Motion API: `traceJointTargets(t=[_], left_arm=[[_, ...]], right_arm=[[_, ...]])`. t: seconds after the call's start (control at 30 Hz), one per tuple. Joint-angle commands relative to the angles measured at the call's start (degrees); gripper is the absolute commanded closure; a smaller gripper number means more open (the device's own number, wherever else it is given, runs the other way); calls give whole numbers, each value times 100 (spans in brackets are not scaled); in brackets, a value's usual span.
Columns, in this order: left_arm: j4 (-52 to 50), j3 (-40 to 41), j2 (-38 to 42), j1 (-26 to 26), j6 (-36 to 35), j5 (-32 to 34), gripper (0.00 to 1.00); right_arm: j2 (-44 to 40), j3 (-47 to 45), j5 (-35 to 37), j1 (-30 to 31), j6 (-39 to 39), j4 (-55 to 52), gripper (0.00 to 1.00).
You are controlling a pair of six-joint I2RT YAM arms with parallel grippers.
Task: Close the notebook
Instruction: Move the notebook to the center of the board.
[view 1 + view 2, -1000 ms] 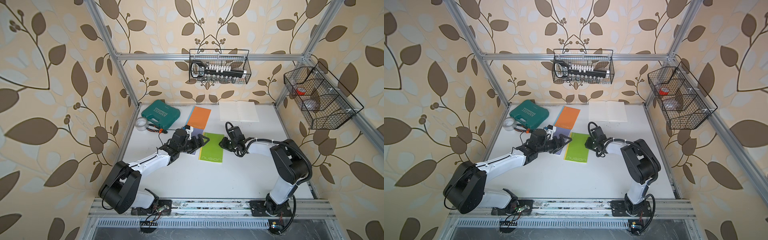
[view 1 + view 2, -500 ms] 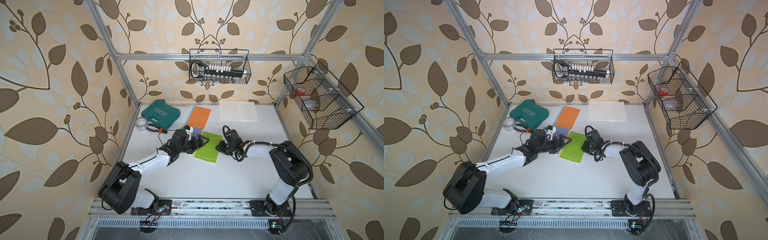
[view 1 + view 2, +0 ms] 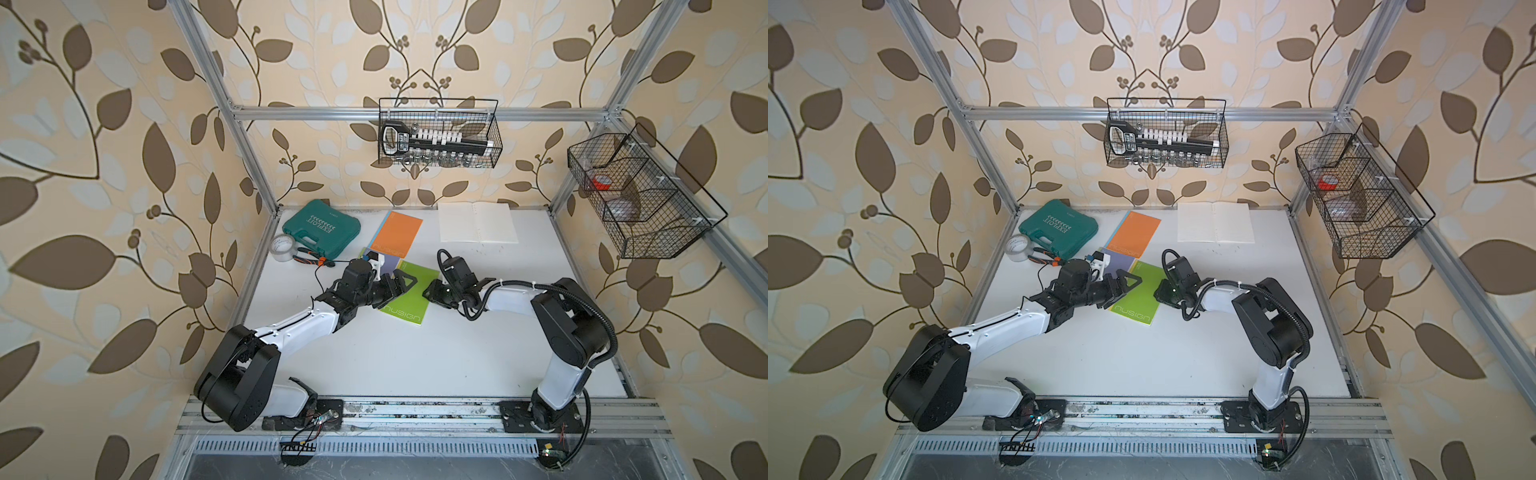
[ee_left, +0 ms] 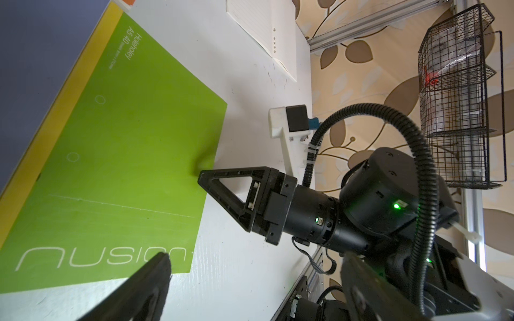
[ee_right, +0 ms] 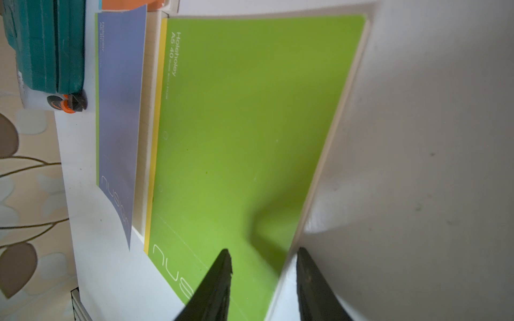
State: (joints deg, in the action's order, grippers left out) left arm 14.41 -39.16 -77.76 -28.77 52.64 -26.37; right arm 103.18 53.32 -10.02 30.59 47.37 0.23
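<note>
The green notebook [image 3: 409,293] [image 3: 1138,295] lies flat on the white table with its front cover up, between my two grippers. My left gripper [image 3: 399,284] [image 4: 256,278] stands wide open over its left side, one fingertip [image 4: 162,261] above the corner with the white lettering, holding nothing. My right gripper [image 3: 428,291] [image 5: 264,251] is at the notebook's right edge. Its jaws are apart: one finger [image 5: 222,266] hangs over the green cover, the other [image 5: 306,266] over the bare table, with the page edge between them, pushed by the outer one. An open white-paged notebook [image 3: 478,222] lies at the back.
A purple notebook [image 5: 119,97] with a curled cover lies against the green one's spine side, an orange one [image 3: 397,232] behind it. A teal tool case [image 3: 322,228], a tape roll [image 3: 282,247] and pliers [image 3: 309,258] sit back left. Wire baskets [image 3: 438,133] hang on the frame.
The green notebook has slid left and turned a little, with the right gripper pushing its edge. The right jaws stand wider than half a second ago. The left arm has hardly moved.
</note>
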Motion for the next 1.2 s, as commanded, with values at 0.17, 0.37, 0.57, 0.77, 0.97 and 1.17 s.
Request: traceJointTargets(t=[0.17,0.37,0.57,0.77,0.97,1.17], left_arm=[[-792,-292,274,75,-325,279,2],[-1233,-278,462,74,-500,444,2],[-1624,-133,856,74,-555,579,2],[-1958,93,1404,74,-513,696,1],[-2277,290,1902,74,-477,824,1],[-2399,391,2106,78,-484,875,1]], right_arm=[[-857,287,730,-864,-976,-1425,34],[-368,1223,1126,-1603,-1480,-1759,33],[748,2707,1377,-2054,-1742,-1795,32],[2108,4489,977,-2329,-1780,-2171,32],[3084,5797,1035,-2343,-1786,-2628,31],[3842,6935,1187,-2295,-1907,-3192,30]])
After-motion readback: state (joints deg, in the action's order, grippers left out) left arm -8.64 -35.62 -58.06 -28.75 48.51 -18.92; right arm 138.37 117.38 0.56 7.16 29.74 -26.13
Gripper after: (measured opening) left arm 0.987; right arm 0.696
